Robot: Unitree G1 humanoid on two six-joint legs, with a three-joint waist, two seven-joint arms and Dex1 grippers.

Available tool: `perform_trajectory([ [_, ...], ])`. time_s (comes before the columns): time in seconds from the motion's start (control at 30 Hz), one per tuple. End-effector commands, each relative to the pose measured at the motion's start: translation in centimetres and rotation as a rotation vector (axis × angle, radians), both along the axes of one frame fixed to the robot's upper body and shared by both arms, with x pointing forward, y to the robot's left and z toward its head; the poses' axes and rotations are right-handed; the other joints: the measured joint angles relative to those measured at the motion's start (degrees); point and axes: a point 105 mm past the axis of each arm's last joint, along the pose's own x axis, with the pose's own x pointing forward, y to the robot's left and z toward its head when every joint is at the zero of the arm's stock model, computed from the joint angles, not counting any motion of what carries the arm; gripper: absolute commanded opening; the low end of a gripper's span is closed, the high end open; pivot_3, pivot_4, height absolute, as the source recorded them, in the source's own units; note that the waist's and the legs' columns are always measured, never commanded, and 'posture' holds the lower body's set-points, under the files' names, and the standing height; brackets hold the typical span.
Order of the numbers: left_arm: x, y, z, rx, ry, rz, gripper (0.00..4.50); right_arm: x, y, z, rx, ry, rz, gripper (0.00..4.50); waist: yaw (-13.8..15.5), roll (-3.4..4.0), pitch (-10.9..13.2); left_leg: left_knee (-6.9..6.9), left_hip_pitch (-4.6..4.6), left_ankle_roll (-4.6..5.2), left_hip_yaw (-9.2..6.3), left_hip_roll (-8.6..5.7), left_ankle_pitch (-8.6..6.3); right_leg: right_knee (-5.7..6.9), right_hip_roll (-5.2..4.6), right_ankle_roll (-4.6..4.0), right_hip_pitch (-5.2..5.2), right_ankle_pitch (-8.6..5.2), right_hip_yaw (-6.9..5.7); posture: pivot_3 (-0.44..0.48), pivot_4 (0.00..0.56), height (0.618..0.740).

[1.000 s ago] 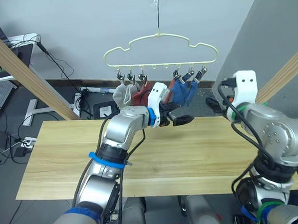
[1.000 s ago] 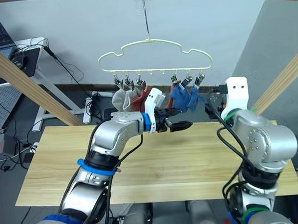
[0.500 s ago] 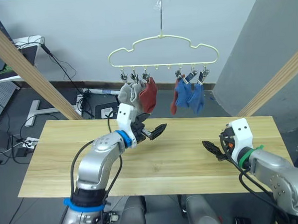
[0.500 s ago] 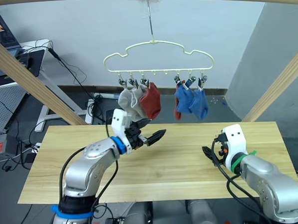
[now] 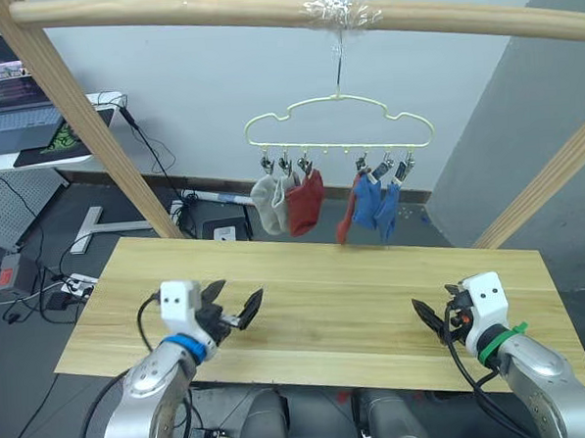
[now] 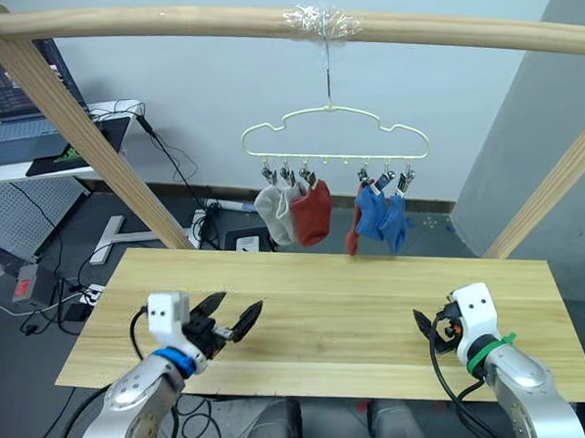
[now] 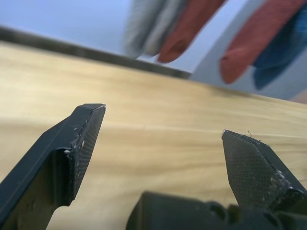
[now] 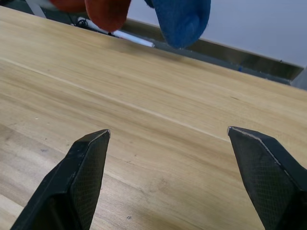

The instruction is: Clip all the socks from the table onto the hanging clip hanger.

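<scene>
The pale yellow-green clip hanger [image 5: 339, 128] hangs by its hook from the wooden crossbar. Several socks are clipped to it: light grey socks [image 5: 268, 203] and a rust red sock [image 5: 305, 201] on the left, another red sock [image 5: 347, 216] and blue socks [image 5: 375, 203] on the right. Their toes also show in the wrist views as a red sock [image 7: 192, 24] and a blue sock [image 8: 182, 17]. My left gripper [image 5: 235, 302] is open just above the table [image 5: 325, 276] near its front left. My right gripper [image 5: 430, 320] is open and empty, low over the front right.
A wooden frame surrounds the table: the crossbar [image 5: 213, 9] above and slanted poles at left [image 5: 92, 131] and right [image 5: 546, 186]. A desk with a laptop [image 5: 11, 91] stands at the back left, with cables [image 5: 51, 290] on the floor.
Both arms have drawn back and slightly down towards the table's front edge. The left gripper has drawn back from the hung socks. The camera view has tilted upward.
</scene>
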Motion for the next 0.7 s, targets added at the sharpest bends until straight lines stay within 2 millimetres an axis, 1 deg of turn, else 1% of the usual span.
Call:
perform_trajectory([
  [0.03, -0.6, 0.9, 1.6, 0.045, -0.093, 0.061, 4.47, -0.1, 0.0, 0.5, -0.012, -0.053, 0.028, 4.10, 0.4, -0.03, -0.5, 0.00, 0.02, 0.00, 0.01, 0.00, 0.00, 0.00, 0.00, -0.01, 0.01, -0.01, 0.01, 0.129, 0.125, 0.740],
  [0.07, -0.8, 1.0, 1.6, 0.057, -0.099, 0.070, 4.47, -0.1, 0.0, 0.4, -0.012, -0.052, 0.028, 4.10, 0.6, -0.04, -0.7, 0.00, 0.03, 0.00, 0.02, 0.00, 0.00, 0.00, 0.00, -0.04, 0.01, -0.02, 0.01, 0.143, 0.129, 0.740],
  [0.27, -1.6, 1.5, 1.5, 0.053, -0.093, 0.117, 4.47, -0.7, 0.2, -0.1, -0.011, -0.034, 0.037, 4.10, 1.6, 0.05, -1.3, 0.00, 0.06, 0.00, 0.03, 0.00, 0.00, -0.01, -0.03, -0.14, 0.04, -0.07, 0.01, 0.154, 0.124, 0.740],
  [0.47, -2.1, 1.6, 1.3, 0.026, -0.098, 0.126, 4.47, -0.5, 0.0, -0.2, -0.008, -0.033, 0.025, 4.10, 2.1, -0.05, -2.0, 0.00, 0.07, 0.00, 0.06, 0.01, 0.00, -0.02, -0.03, -0.19, 0.04, -0.10, 0.00, 0.155, 0.112, 0.740],
  [0.7, -2.5, 1.5, 1.7, 0.002, -0.123, 0.115, 4.47, -0.2, 0.1, -0.1, -0.006, -0.036, 0.023, 4.10, 2.2, 0.02, -2.4, 0.00, 0.10, 0.00, 0.06, 0.00, 0.00, -0.04, -0.03, -0.21, 0.09, -0.11, -0.01, 0.155, 0.112, 0.740],
])
